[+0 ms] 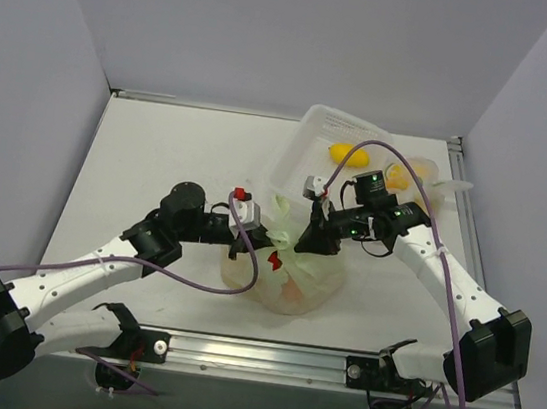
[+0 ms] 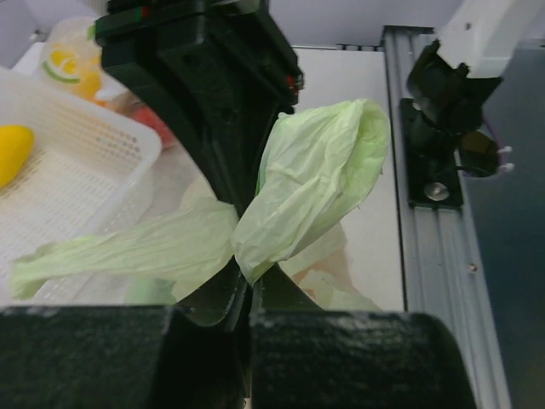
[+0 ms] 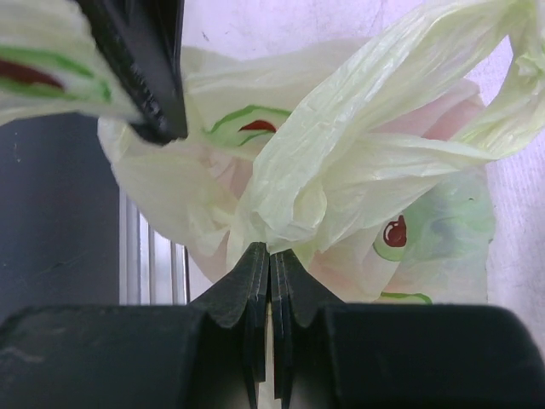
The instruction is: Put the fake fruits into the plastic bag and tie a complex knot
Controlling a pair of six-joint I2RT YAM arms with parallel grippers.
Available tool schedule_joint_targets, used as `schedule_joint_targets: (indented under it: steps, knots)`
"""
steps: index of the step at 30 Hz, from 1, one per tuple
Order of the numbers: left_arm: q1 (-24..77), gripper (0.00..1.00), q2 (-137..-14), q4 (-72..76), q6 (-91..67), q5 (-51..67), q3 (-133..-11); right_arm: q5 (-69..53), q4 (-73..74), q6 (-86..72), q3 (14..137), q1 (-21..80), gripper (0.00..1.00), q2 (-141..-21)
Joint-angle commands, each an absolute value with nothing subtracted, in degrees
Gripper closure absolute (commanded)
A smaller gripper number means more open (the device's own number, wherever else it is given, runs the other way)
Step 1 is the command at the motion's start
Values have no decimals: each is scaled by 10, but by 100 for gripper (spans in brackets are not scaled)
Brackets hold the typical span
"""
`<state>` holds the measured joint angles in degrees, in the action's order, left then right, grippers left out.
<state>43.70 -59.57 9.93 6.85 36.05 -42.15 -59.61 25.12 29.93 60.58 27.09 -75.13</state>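
Observation:
The pale green plastic bag (image 1: 296,280) with avocado prints sits at the near middle of the table. Orange and pinkish fruit shapes (image 1: 293,288) show dimly through it. My left gripper (image 1: 261,240) is shut on one bag handle, which shows as a bunched green strip in the left wrist view (image 2: 315,179) above the gripper (image 2: 249,277). My right gripper (image 1: 311,238) is shut on the other handle, seen crumpled in the right wrist view (image 3: 358,162) above the gripper (image 3: 270,256). The two grippers are close together above the bag's mouth. A yellow lemon (image 1: 349,155) lies in the basket.
A white slotted basket (image 1: 305,158) stands behind the bag and also shows in the left wrist view (image 2: 77,162). A clear bag holding orange fruit (image 1: 414,175) lies at the back right. The metal rail (image 1: 264,355) runs along the near edge.

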Motion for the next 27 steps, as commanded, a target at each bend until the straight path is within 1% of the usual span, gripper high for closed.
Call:
schedule_joint_targets:
  steps: [1,3,4,5,7,8,11,12,13,14,15,16,17,25,27]
  knots:
    - [434,100,-634,108,33,470,-477,-602,260,308,631,275,100,-751]
    - [436,100,-658,104,19,485,-505,-605,261,318,631,278,100,-749]
    - [435,100,-680,105,3,488,-511,-606,265,323,631,279,97,-747]
    - [432,100,-690,119,-17,490,-515,-607,265,330,631,281,89,-744]
    - [429,100,-708,147,-33,493,-520,-613,274,350,629,284,81,-741]
    - [430,100,-712,152,-31,498,-522,-615,276,358,628,285,73,-739]
    - [429,100,-723,180,-33,500,-519,-622,279,373,626,287,59,-735]
    - [427,100,-726,182,-33,502,-519,-623,279,374,626,287,58,-735]
    - [425,100,-730,184,-32,506,-520,-627,280,374,626,288,54,-735]
    - [425,100,-734,185,-30,506,-519,-629,280,374,626,288,53,-735]
    - [425,100,-736,185,-31,506,-518,-631,279,373,626,290,49,-735]
    - [425,100,-738,194,-33,505,-516,-635,277,367,627,291,48,-736]
    - [425,100,-740,199,-35,506,-516,-640,276,363,628,293,40,-737]
    - [425,100,-765,272,-64,510,-513,-659,190,282,611,301,38,-748]
    - [425,100,-770,296,-70,513,-507,-667,157,232,603,301,37,-750]
